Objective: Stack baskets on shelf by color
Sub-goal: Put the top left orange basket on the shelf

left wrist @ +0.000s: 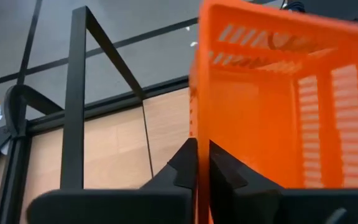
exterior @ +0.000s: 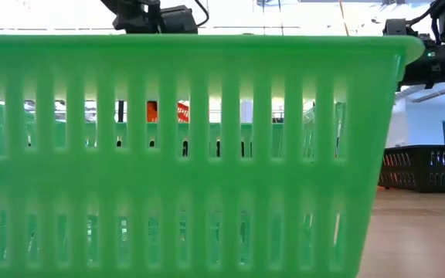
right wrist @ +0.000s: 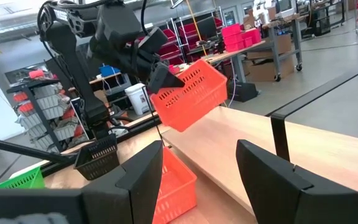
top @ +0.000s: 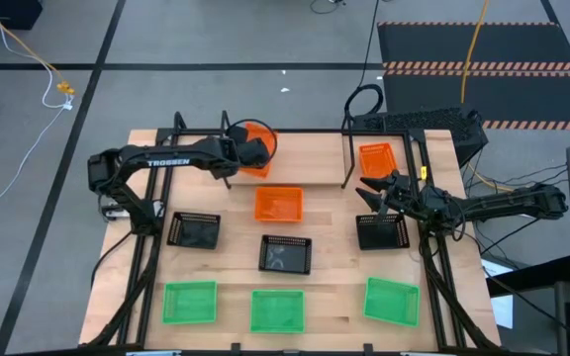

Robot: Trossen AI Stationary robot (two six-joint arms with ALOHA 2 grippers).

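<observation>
Orange basket [top: 256,146] hangs tilted above the desk's [top: 330,297] far left part, by the shelf [top: 345,158], its wall pinched tight in the left pincer [left wrist: 197,163] ("TROSSEN" on that arm). The right pincer [right wrist: 199,163], spread wide and empty, hovers over a black basket [top: 381,231].

wooden table [top: 330,227], 3 green baskets [top: 189,302], 3 black [top: 286,253]

One orange basket [top: 257,146] hung tilted in my left tool [top: 237,153], its wall pinched between the fingers, above the shelf [top: 265,133]. Another orange basket [top: 376,158] sat at the shelf's right end, a third [top: 279,204] mid-surface. Three black baskets [top: 285,253] formed a middle row; three green baskets [top: 278,310] lined the near edge.
</observation>
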